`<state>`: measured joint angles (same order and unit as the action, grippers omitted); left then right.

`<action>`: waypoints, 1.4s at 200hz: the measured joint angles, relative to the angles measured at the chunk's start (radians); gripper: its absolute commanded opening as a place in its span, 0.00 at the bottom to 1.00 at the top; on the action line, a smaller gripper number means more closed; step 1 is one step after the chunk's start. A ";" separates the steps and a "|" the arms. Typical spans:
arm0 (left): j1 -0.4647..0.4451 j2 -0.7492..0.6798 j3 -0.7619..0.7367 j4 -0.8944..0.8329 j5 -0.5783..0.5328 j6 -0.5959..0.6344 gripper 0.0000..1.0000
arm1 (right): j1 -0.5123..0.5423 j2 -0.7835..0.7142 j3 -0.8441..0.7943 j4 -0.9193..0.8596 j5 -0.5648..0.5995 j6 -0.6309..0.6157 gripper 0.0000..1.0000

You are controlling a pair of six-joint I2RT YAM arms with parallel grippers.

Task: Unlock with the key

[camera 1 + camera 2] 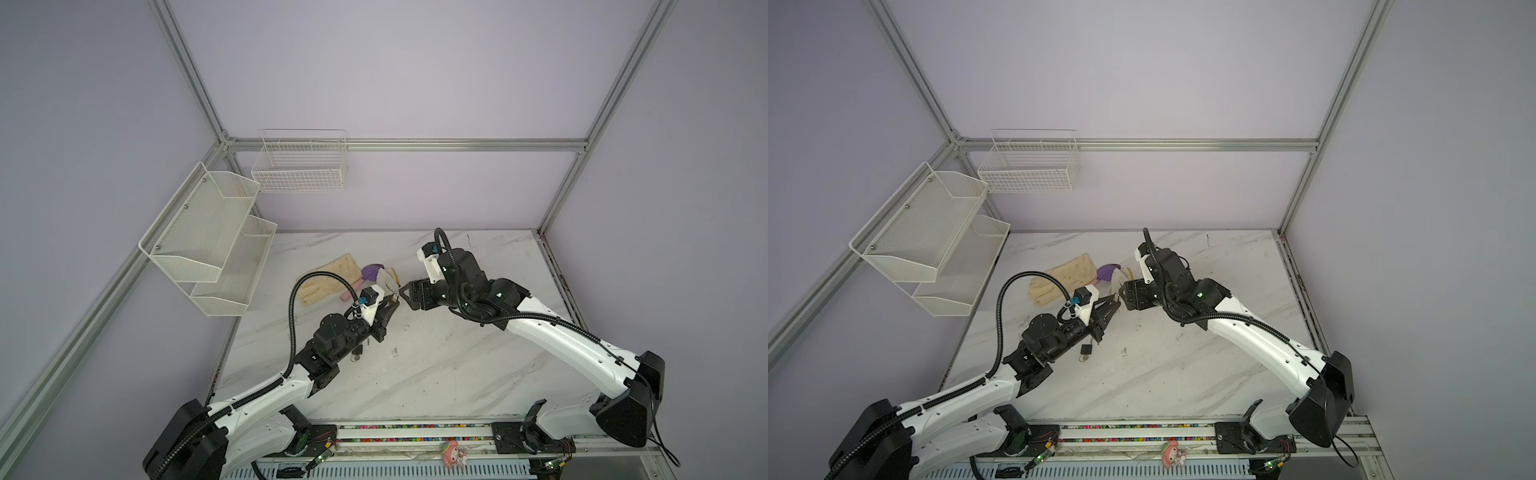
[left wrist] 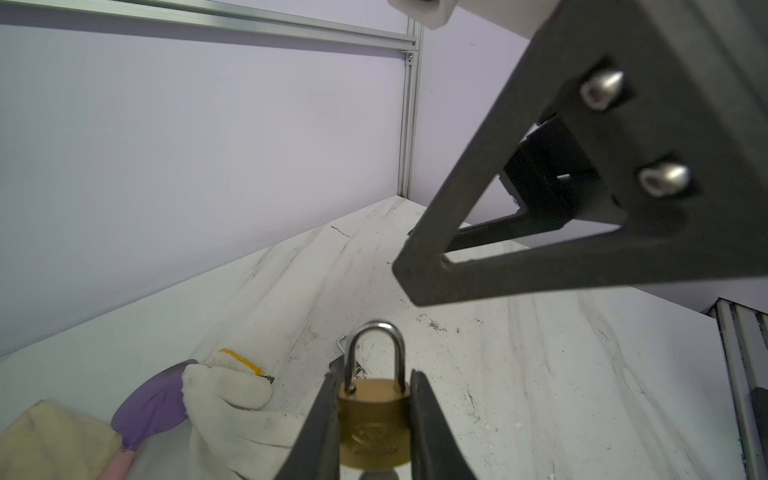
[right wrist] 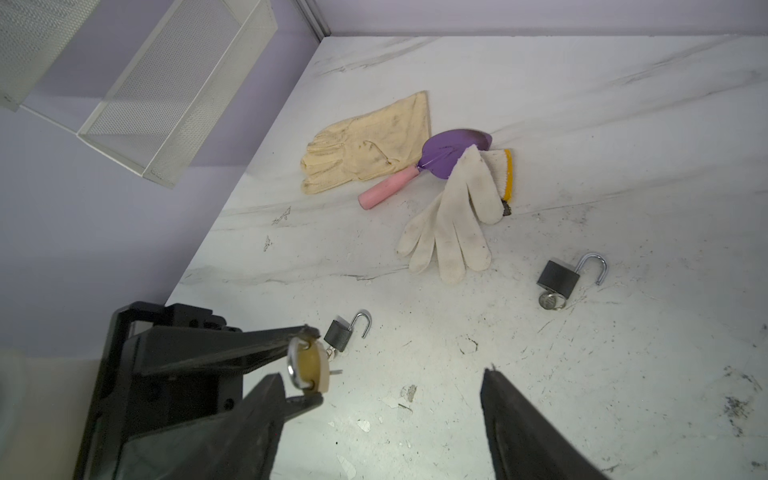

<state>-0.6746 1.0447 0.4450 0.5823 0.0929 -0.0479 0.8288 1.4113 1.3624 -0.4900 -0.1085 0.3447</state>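
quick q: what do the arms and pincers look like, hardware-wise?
Same build: left arm and right arm have white shells, black joints and bases, and black corrugated cable conduit looped outside. The left pincer and right pincer are matte black with triangular open-frame fingers. White wrist camera mounts.

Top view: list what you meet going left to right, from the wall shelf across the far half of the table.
Two-tier mesh shelf → cream glove → purple trowel → white glove → right gripper. Left out: left gripper holding the brass padlock, which overlaps the white glove.
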 measured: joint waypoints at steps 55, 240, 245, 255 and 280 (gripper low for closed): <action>0.000 0.006 0.000 0.008 0.008 0.018 0.00 | 0.027 0.068 0.114 -0.079 0.068 -0.036 0.78; 0.000 0.002 0.000 -0.002 0.008 0.027 0.00 | 0.027 0.199 0.253 -0.218 0.155 -0.121 0.80; 0.000 0.002 0.000 -0.003 0.008 0.029 0.00 | 0.027 0.203 0.254 -0.224 0.157 -0.124 0.80; 0.000 0.002 0.000 -0.007 0.008 0.034 0.00 | 0.027 0.213 0.258 -0.235 0.161 -0.129 0.80; 0.000 0.002 0.000 -0.031 0.008 0.039 0.00 | 0.027 0.222 0.261 -0.252 0.177 -0.134 0.80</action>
<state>-0.6746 1.0466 0.4454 0.5514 0.1009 -0.0090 0.8555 1.6329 1.6234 -0.7422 0.0689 0.2108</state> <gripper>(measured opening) 0.222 0.796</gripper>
